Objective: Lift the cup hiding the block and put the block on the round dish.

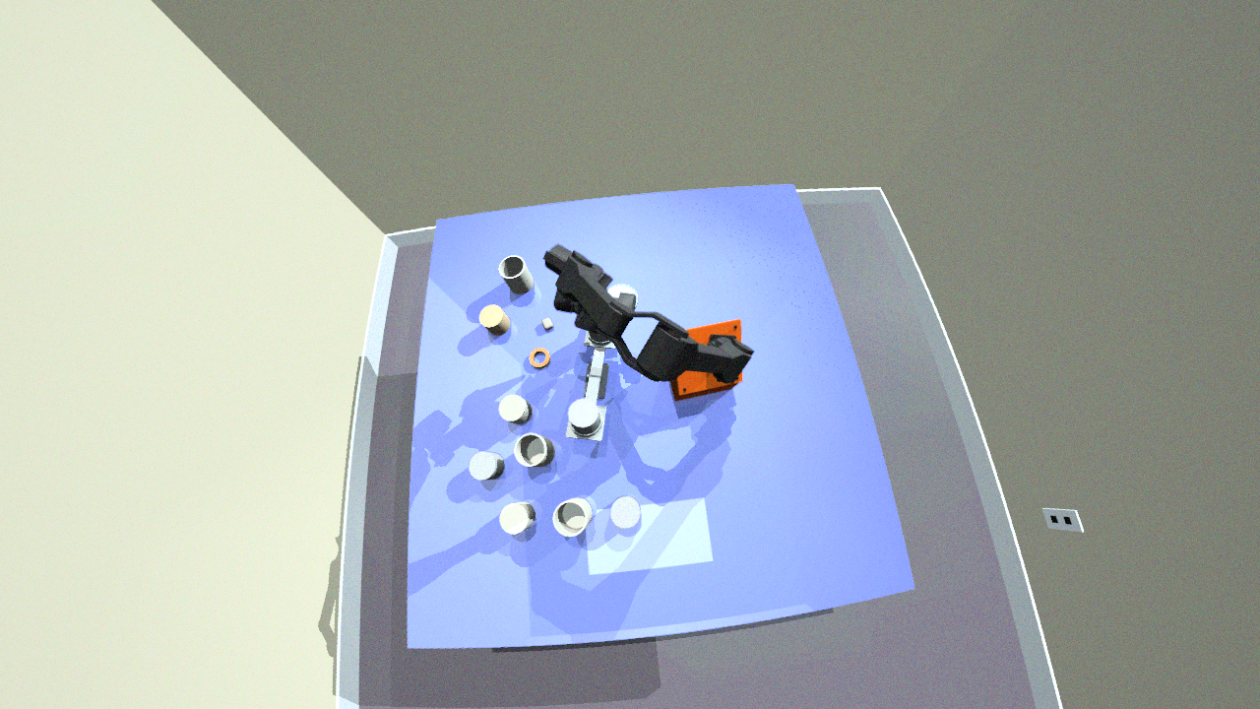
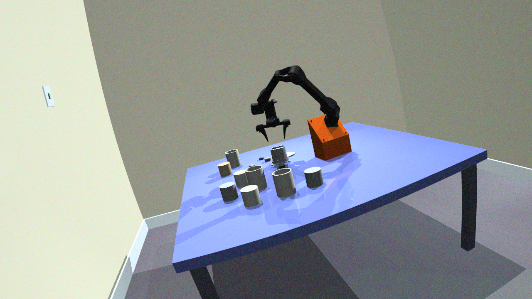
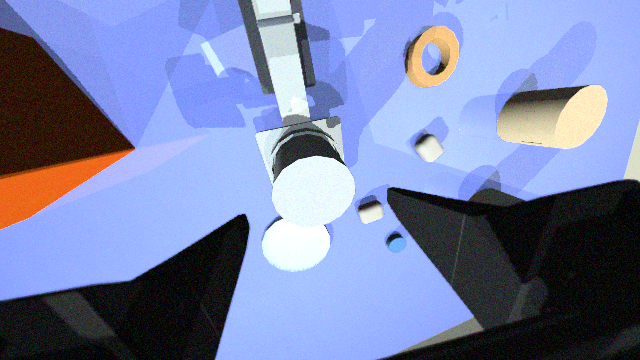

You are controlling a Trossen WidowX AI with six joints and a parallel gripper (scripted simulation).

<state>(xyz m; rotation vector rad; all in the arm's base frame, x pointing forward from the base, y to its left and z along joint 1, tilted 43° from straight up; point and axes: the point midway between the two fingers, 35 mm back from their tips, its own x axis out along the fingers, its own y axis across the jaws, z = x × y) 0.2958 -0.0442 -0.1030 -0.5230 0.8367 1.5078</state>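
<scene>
Top view: several cups (image 1: 584,416) (image 3: 313,190), one claw.

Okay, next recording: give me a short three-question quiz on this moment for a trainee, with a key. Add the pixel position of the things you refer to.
1. True or false: the gripper (image 1: 596,315) (image 2: 276,139) (image 3: 319,207) is shut on a cup.

2. What color is the ring (image 1: 532,359) (image 3: 415,67) on the table?
a) green
b) orange
c) white

3. In the wrist view, what rests on the visible part of the round dish (image 1: 623,290) (image 2: 291,153) (image 3: 296,247)?

Key: 1 false, it is open and holds nothing; 2 b; 3 nothing.
</scene>
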